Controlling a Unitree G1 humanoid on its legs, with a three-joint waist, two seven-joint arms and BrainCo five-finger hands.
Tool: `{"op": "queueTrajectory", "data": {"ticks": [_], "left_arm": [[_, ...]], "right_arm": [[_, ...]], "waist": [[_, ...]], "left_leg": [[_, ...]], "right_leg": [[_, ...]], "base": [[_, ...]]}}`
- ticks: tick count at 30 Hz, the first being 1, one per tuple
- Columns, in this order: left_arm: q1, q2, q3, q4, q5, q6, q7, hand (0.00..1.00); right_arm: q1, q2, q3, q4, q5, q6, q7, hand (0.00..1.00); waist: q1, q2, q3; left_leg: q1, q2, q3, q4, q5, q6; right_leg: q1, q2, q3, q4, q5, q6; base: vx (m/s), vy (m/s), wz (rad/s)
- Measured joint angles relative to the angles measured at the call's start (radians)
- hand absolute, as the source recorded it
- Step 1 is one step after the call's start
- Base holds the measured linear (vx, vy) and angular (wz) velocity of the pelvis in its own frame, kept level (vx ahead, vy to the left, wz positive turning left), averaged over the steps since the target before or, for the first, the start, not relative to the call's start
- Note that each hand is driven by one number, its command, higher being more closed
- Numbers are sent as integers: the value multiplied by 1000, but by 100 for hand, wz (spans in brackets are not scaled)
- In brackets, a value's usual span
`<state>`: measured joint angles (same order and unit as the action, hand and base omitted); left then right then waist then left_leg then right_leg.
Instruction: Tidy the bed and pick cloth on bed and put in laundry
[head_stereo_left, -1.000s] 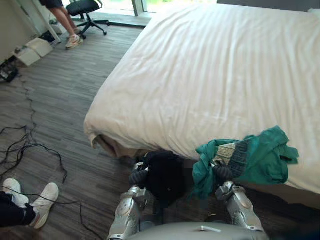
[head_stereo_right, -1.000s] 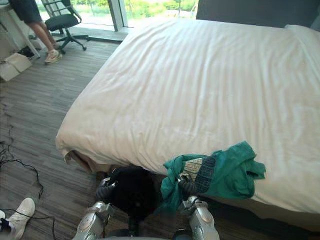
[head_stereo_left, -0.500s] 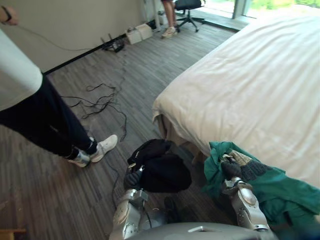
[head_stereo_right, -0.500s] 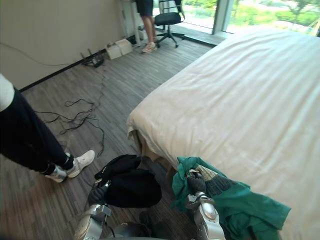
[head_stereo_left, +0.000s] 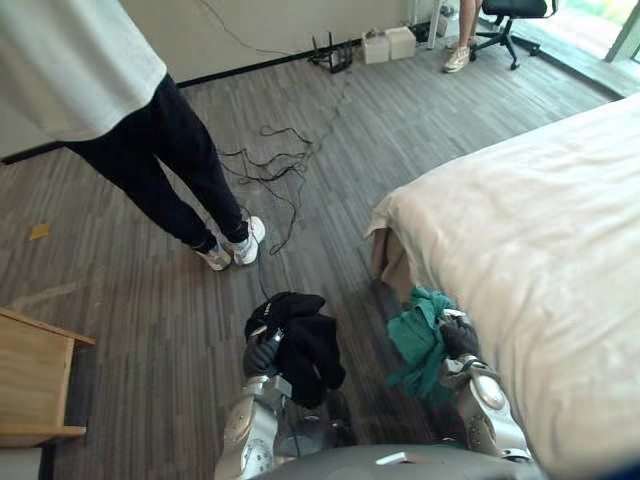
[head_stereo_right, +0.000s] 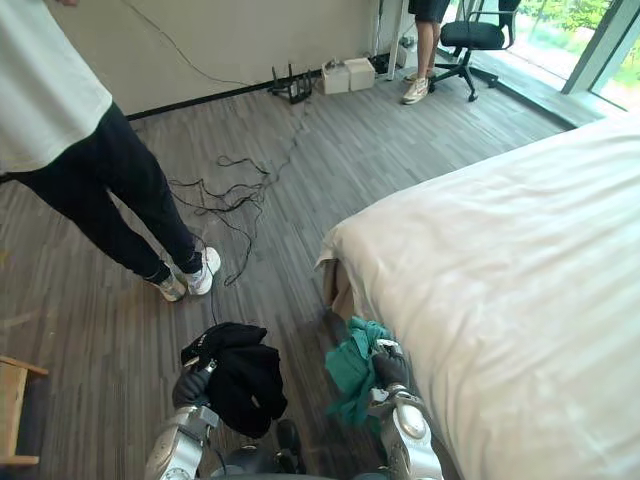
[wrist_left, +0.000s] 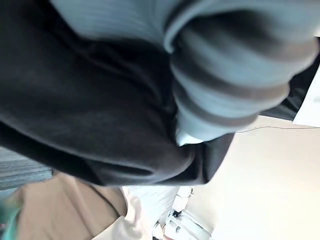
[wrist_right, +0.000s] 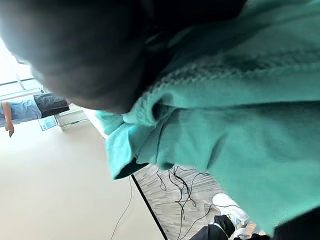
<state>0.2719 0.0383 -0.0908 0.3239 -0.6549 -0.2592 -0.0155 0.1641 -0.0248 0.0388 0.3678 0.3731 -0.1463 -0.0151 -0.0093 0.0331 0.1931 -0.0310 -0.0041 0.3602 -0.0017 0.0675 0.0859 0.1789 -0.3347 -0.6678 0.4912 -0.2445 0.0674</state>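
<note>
The bed (head_stereo_left: 540, 230) looked smooth. The left hand (head_stereo_left: 262, 354) squeezed a black cloth (head_stereo_left: 308, 340), the right hand (head_stereo_left: 459, 340) a green cloth (head_stereo_left: 418, 345); the laundry part was not done yet.

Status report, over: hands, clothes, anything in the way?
Left hand shut on black cloth. Right hand shut on green cloth. Both clear of the bed. Person and loose cables ahead.

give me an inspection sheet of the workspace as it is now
surface: bed, white cover lies smooth
job's things: black cloth and green cloth, both hanging over the floor beside the bed
clutter: wooden furniture at the robot's left
hands: left hand curled on the black cloth; right hand curled on the green cloth
cables: black cables tangled on the floor
surroundings: person standing close; office chair far off
</note>
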Motion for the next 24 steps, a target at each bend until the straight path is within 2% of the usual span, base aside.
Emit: {"op": "queueTrajectory", "data": {"ticks": [1,2,3,5,6,7,9,10,19,24], "left_arm": [[-1,7,-4,0,0,0,0,100],[-9,12,-21,2,1,-1,1,100],[-16,20,-24,3,1,0,3,100],[-41,21,-29,7,4,1,13,100],[-52,23,-33,16,9,9,23,100],[-57,25,-35,23,10,13,25,100],[-54,6,-57,35,9,22,38,100],[-39,36,-77,54,9,32,17,100],[-42,42,-111,54,8,33,27,100],[-62,48,-184,53,-2,60,78,100]], "right_arm": [[7,3,-3,0,1,0,-2,100],[24,8,-16,-1,8,-3,-4,100],[41,19,-20,-12,10,-3,-6,100],[70,22,-20,-35,20,-13,-9,100],[74,22,-23,-29,39,-22,-11,100],[69,22,-25,-25,48,-28,-10,100],[57,16,-52,-15,57,-36,-11,100],[29,54,-27,61,74,-42,12,100],[29,54,-17,61,79,-42,12,100],[30,54,25,61,123,-34,11,100]], "waist": [[-1,4,2],[-4,1,7],[-13,5,9],[-30,-12,14],[-28,-34,10],[-32,-57,11],[-24,-38,11],[-28,-44,-5],[-29,-44,-5],[-29,-45,-5]], "left_leg": [[17,0,-18,-5,1,-1],[29,2,-63,-22,10,-1],[22,2,-103,-28,16,-4],[15,-6,-164,-43,27,-5],[17,-29,-177,-53,28,-6],[22,-48,-175,-54,30,-5],[40,-46,-144,-74,44,-12],[126,-32,-90,-103,7,-42],[127,-31,-90,-103,9,-39],[133,-29,-100,-103,17,-39]], "right_leg": [[-19,5,62,45,17,-35],[-58,43,183,78,-34,-45],[-64,99,258,37,-70,-34],[-71,187,386,-78,-99,-33],[-69,195,403,-168,-88,-45],[-63,185,402,-191,-62,-26],[-55,176,379,-197,-64,-25],[37,194,403,-244,-16,-11],[38,195,403,-244,-16,-11],[46,205,403,-242,-16,-12]], "base": [[92,-44,47],[90,-72,75],[51,-115,105],[21,-102,114],[22,-78,93],[30,-79,83],[53,-55,29],[36,-21,-9],[0,0,0],[0,0,4]]}}
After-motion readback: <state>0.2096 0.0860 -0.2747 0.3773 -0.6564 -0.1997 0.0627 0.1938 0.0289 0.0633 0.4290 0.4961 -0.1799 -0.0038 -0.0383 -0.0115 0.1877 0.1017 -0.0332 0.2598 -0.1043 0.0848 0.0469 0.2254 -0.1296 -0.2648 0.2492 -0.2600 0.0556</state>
